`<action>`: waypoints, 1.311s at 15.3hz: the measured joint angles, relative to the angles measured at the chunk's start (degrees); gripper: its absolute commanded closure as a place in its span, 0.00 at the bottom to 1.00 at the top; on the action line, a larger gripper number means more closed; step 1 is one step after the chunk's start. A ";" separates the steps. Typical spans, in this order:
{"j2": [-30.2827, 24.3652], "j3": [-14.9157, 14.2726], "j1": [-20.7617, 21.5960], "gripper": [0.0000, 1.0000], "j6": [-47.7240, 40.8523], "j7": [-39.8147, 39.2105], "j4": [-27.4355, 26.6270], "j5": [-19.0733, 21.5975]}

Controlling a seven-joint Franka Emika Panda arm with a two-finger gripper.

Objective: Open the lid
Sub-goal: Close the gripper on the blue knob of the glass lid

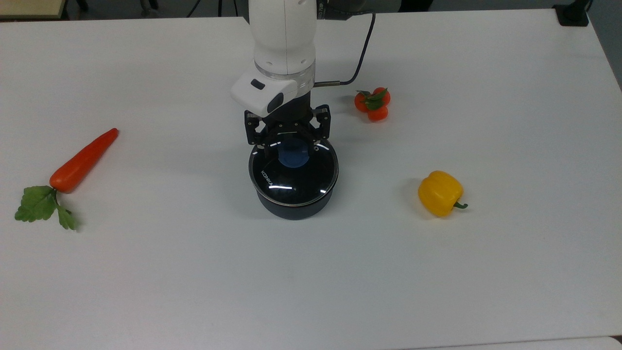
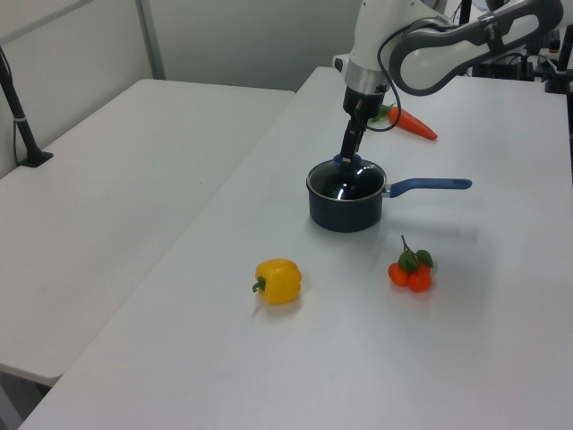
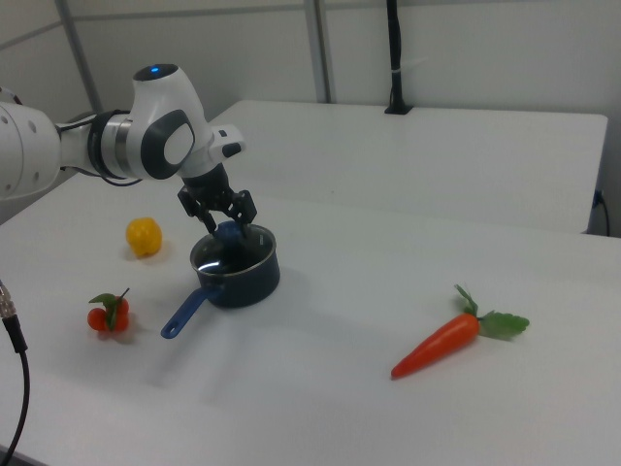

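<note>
The lid (image 1: 293,171) is seen seated flat on the dark blue saucepan (image 2: 346,208), near the middle of the white table (image 1: 486,272), so the opening is judged as not yet done. The gripper (image 1: 290,142) is placed over the blue knob (image 1: 293,155) at the centre of the lid, and in the right view its 2 fingers (image 3: 243,209) are seen spread apart, with the knob between them; no firm clamp on the knob can be confirmed. What is left, by this judgement, is the closing on the knob, the lifting of the lid and the setting of it down somewhere on the table. Through the glass only a dark inside is seen, and it cannot be told if something is held in the saucepan. The long blue handle (image 2: 430,185) is pointed to the left view's right. Around the saucepan, well apart from it, 3 other things are laid: a carrot (image 1: 80,163) on the top view's left, a yellow pepper (image 1: 440,193) on the top view's right, and a bunch of small tomatoes (image 1: 372,104) near the arm.
</note>
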 measured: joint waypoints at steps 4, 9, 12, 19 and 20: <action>0.00 0.01 0.07 0.23 0.14 0.01 0.01 0.11; 0.10 0.02 0.24 0.23 0.14 0.01 0.01 0.12; 0.24 0.02 0.29 0.23 0.14 0.01 0.01 0.12; 0.27 0.04 0.49 0.63 0.15 0.01 0.08 0.13; 0.28 0.04 0.50 0.63 0.15 0.01 0.08 0.13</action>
